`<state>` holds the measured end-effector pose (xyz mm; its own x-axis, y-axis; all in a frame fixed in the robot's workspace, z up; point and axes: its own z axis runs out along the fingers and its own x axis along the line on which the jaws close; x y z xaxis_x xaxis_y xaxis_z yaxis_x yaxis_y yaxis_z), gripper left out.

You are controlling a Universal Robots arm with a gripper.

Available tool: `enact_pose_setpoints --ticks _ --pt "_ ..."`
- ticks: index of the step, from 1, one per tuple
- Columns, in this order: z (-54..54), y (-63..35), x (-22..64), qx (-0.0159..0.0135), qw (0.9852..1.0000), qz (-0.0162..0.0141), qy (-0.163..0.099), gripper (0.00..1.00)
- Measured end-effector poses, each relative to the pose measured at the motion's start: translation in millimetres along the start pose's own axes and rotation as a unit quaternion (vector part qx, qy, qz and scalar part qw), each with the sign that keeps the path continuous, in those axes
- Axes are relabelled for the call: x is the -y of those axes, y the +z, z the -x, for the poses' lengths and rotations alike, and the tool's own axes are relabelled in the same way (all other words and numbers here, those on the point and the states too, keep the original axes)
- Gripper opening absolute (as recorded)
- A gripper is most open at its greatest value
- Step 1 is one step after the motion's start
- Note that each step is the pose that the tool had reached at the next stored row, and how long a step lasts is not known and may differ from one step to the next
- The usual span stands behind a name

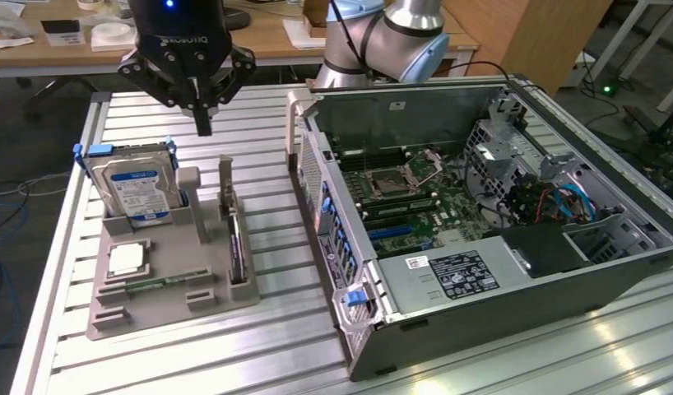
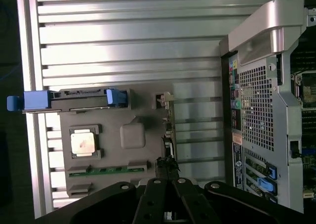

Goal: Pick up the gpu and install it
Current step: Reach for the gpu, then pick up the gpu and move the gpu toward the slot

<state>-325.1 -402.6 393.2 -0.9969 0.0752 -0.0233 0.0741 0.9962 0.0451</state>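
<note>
Fingers (image 1: pixel 202 122) together, empty | hovering over holder (image 1: pixel 178 247) on desk (image 1: pixel 260 346) | gpu (image 1: pixel 238 243) upright in holder, near hard drive (image 1: pixel 139 189)

The exterior view's top edge cuts off the arm (image 1: pixel 386 37) and the upper part of the gripper (image 1: pixel 204 123). The gray holder (image 1: pixel 161 288) hides the lower part of the hard drive (image 1: pixel 139 185). The print on the label (image 1: pixel 460 274) is too small to read. In the wrist view the gripper covers one end of the gpu (image 2: pixel 169 125), and the computer case (image 2: pixel 256 110) is cut off at the edge.
</note>
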Motion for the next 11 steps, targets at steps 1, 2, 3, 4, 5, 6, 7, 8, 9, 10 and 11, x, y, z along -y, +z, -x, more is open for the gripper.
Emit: enact_pose_setpoints --ticks 1,2,3,4,5,6,7,8,9,10,11 --pt "0.0 0.0 0.0 0.0000 1.0000 0.0000 0.000 0.11" --pt "0.0 0.0 0.0 0.0000 1.0000 0.0000 0.000 0.11" --pt "-0.1 0.0 0.0 0.0000 1.0000 0.0000 0.000 0.11" --pt "-0.1 0.0 0.0 0.0000 1.0000 0.0000 0.000 0.11" --pt "-0.1 0.0 0.0 0.0000 1.0000 0.0000 0.000 0.11" --pt "-0.1 0.0 0.0 0.0000 1.0000 0.0000 0.000 0.11" --pt "-0.1 0.0 0.0 0.0000 1.0000 0.0000 0.000 0.11" --pt "-0.1 0.0 0.0 0.0000 1.0000 0.0000 0.000 0.11" --pt "-0.1 0.0 0.0 0.0000 1.0000 0.0000 0.000 0.11" --pt "-0.1 0.0 0.0 0.0000 1.0000 0.0000 0.000 0.11" --pt "-0.1 0.0 0.0 0.0000 1.0000 0.0000 0.000 0.11"
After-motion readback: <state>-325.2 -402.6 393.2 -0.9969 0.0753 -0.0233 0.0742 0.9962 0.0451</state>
